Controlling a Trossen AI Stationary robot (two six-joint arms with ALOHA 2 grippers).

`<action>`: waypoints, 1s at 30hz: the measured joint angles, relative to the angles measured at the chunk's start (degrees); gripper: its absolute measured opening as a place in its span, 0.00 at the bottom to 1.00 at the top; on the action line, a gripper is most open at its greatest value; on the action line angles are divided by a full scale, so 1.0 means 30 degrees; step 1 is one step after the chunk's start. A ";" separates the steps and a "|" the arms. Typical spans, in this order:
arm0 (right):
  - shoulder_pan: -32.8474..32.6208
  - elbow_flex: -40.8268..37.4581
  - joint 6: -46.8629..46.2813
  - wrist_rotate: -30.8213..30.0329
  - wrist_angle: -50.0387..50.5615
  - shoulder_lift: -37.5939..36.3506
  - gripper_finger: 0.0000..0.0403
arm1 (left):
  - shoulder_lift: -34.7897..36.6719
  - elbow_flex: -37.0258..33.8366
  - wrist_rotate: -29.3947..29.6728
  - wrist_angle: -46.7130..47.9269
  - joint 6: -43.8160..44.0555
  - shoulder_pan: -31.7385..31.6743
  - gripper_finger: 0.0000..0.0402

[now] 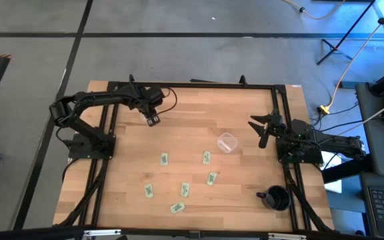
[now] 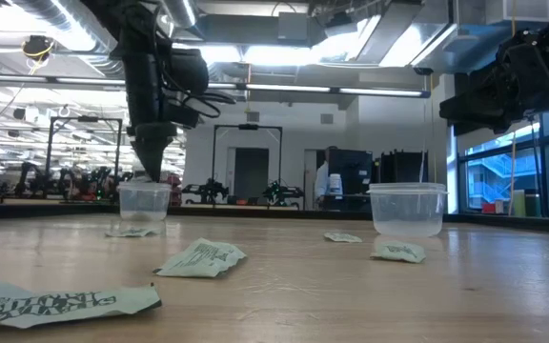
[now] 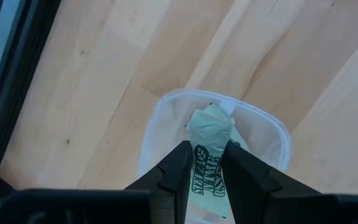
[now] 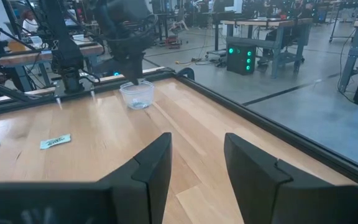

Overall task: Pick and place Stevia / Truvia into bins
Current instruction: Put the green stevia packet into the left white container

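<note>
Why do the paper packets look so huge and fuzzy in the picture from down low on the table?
In the low view, the nearest packet lies right by the camera, so it looks big and out of focus; the clear cup farther back is sharper, and the ceiling lights glare white. In the high view, the packets look tiny and evenly lit on the table.

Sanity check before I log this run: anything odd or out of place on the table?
Nothing stands out. The left gripper holds a green and white paper packet over a small square clear plastic cup. Loose green and white packets lie flat on the wooden table, and the second clear plastic cup stands upright. The right gripper waits open.
</note>
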State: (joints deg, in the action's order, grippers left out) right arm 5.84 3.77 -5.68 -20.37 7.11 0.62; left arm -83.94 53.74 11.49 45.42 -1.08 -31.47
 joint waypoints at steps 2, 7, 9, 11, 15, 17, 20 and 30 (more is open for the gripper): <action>-0.0005 0.0000 -0.0005 -0.0005 -0.0005 0.0000 0.38 | 0.0000 0.0000 -0.0048 0.0002 0.0095 -0.0099 0.22; -0.0002 0.0000 0.0010 -0.0005 0.0001 0.0000 0.38 | 0.0000 0.0000 -0.0179 0.0016 0.0088 -0.0082 0.27; -0.0002 0.0000 0.0010 -0.0005 0.0001 0.0000 0.38 | 0.0000 0.0000 -0.0192 0.0031 0.0088 -0.0085 0.29; 0.0001 0.0000 0.0017 -0.0005 -0.0005 0.0000 0.38 | 0.0000 0.0000 -0.0175 0.0034 0.0088 -0.0091 0.30; 0.0000 0.0000 0.0017 -0.0005 0.0000 0.0000 0.38 | 0.0000 0.0000 -0.0141 0.0288 0.0088 -0.0084 0.31; 0.0003 0.0000 0.0017 -0.0005 -0.0003 0.0000 0.38 | 0.0000 0.0000 0.0003 0.0529 0.0109 -0.0084 0.32; -0.0005 0.0000 0.0009 -0.0005 0.0001 0.0000 0.38 | 0.0000 0.0000 -0.0003 0.1094 0.0248 -0.0084 0.33; -0.0001 0.0000 -0.0012 -0.0005 0.0001 0.0000 0.38 | 0.0013 0.0000 -0.0025 0.1680 0.0144 -0.0026 0.42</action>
State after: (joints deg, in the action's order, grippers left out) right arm 5.84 3.77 -5.72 -20.38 7.11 0.62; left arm -83.90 53.74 11.42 50.47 -0.65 -31.55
